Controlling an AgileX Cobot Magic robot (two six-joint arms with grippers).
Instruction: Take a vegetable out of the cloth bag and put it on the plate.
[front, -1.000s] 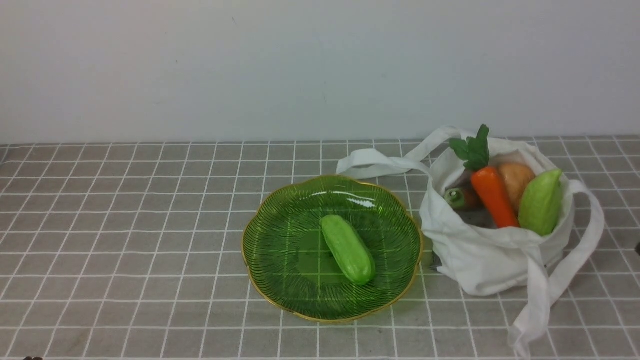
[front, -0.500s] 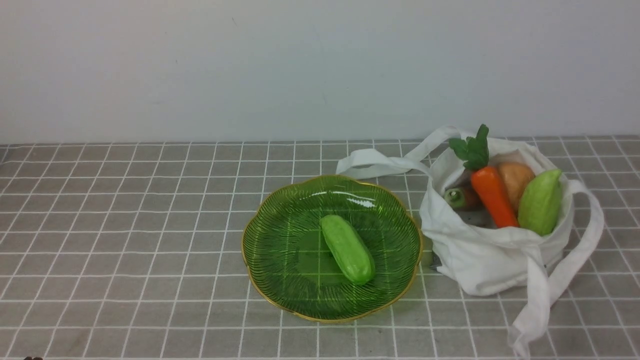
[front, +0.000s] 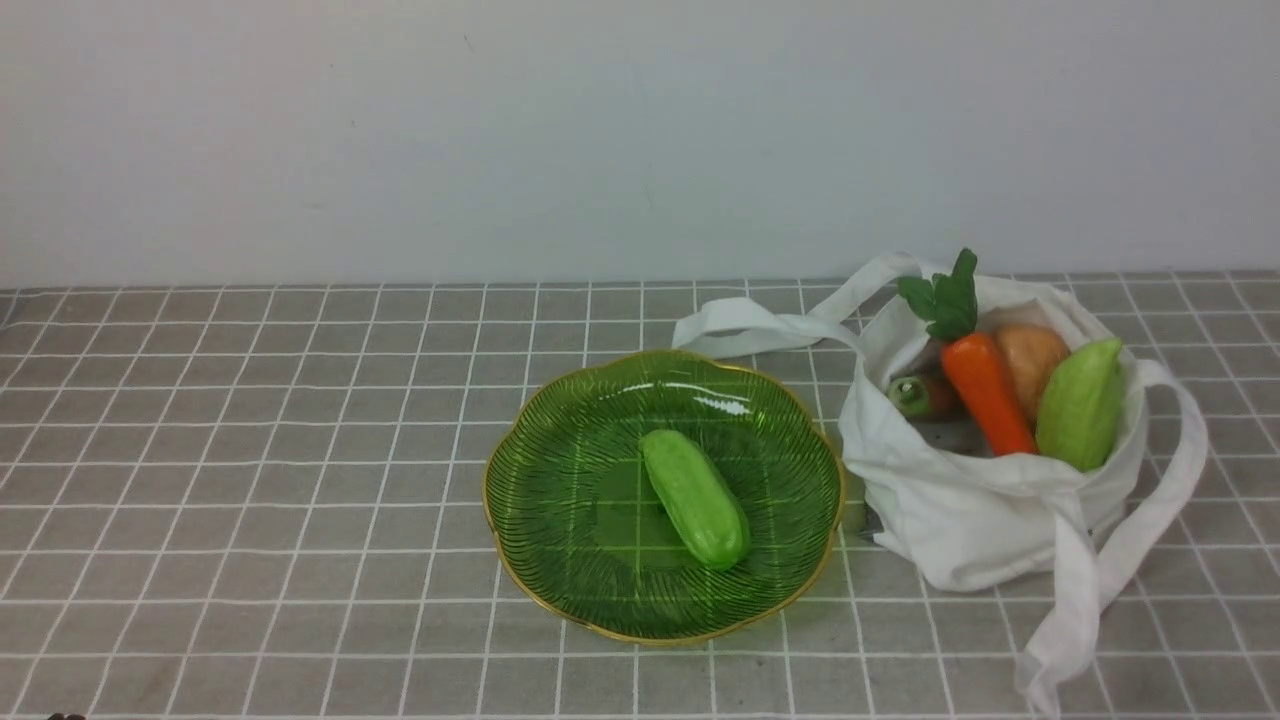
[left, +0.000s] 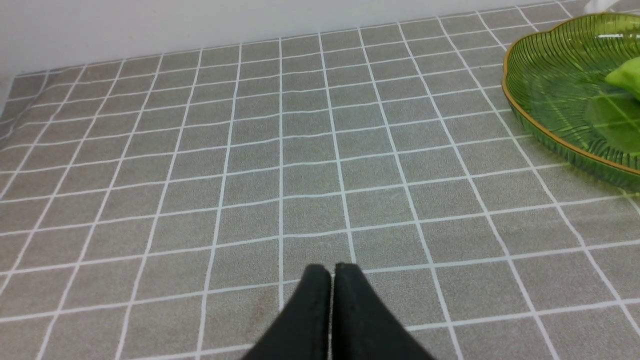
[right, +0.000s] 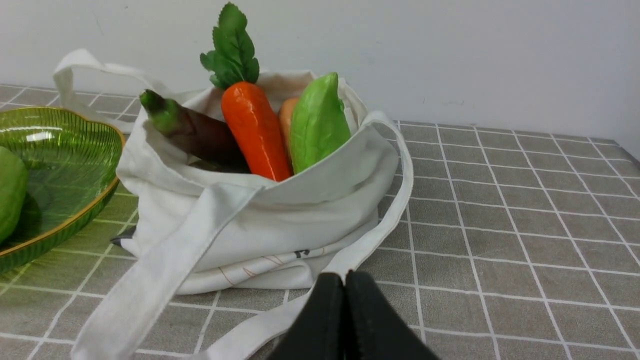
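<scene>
Task looks done: the tablecloth (front: 250, 480) fills the lower frame with wide bare grid at left, the cloth bag (front: 985, 510) slumps at right-centre, just beside the plate (front: 560, 600) at centre, and the cucumber (front: 695, 497) lies on the plate, clear of its gold rim. Carrot (front: 985, 392) and pale pointed vegetable (front: 1080, 403) sit in the bag. Left gripper (left: 332, 272) and right gripper (right: 344, 280) have jaws pressed together, empty, low near the cloth; likely nothing left but holding off, minding the strap (right: 165, 270) beside the right gripper.
</scene>
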